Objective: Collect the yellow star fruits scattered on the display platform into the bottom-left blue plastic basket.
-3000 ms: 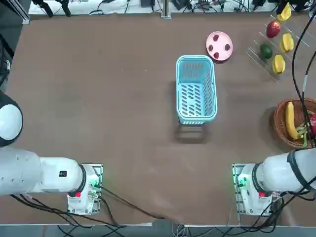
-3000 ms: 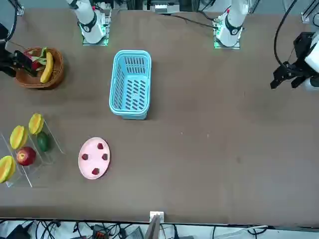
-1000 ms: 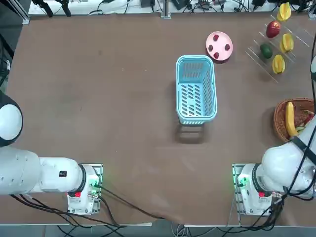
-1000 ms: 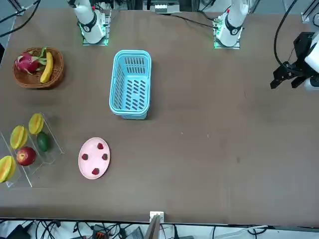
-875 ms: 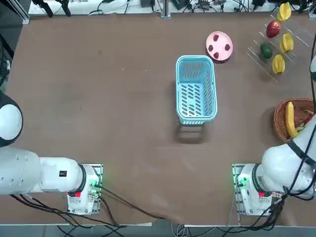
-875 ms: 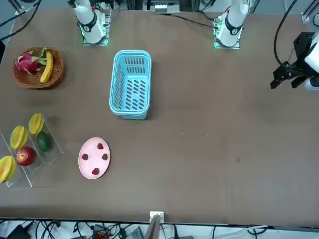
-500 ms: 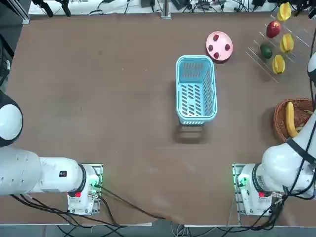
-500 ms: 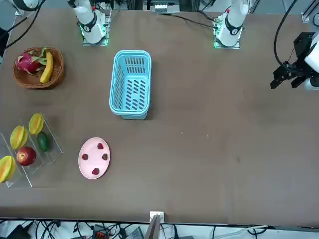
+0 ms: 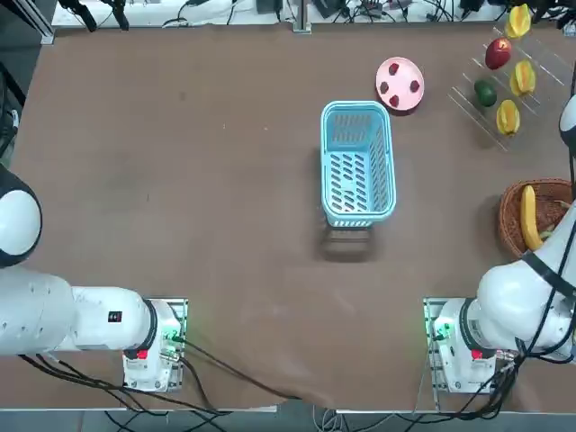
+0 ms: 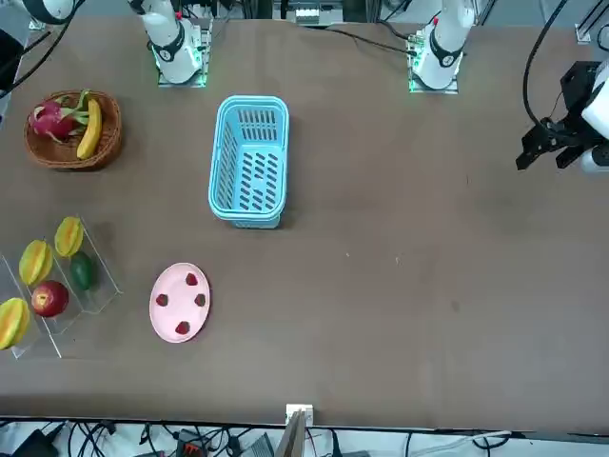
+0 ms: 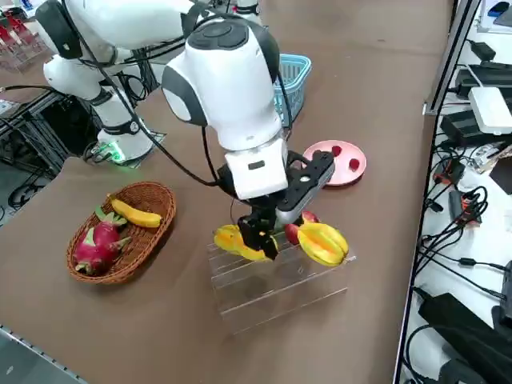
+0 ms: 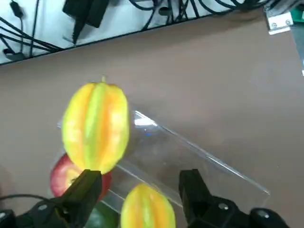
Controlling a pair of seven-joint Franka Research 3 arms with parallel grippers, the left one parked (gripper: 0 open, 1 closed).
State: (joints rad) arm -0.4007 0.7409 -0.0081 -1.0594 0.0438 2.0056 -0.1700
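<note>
While the brown table (image 9: 198, 180) is sitting mostly bare, the blue basket (image 9: 358, 163) is standing near its middle, empty. At two o'clock in the top view, three star fruits (image 9: 508, 116) are resting on the clear rack (image 9: 468, 99), beside an apple (image 9: 498, 54). The right gripper (image 11: 260, 232) is hovering over them, fingers (image 12: 85, 190) spread, grasping nothing. The rack's edges are hard to make out.
</note>
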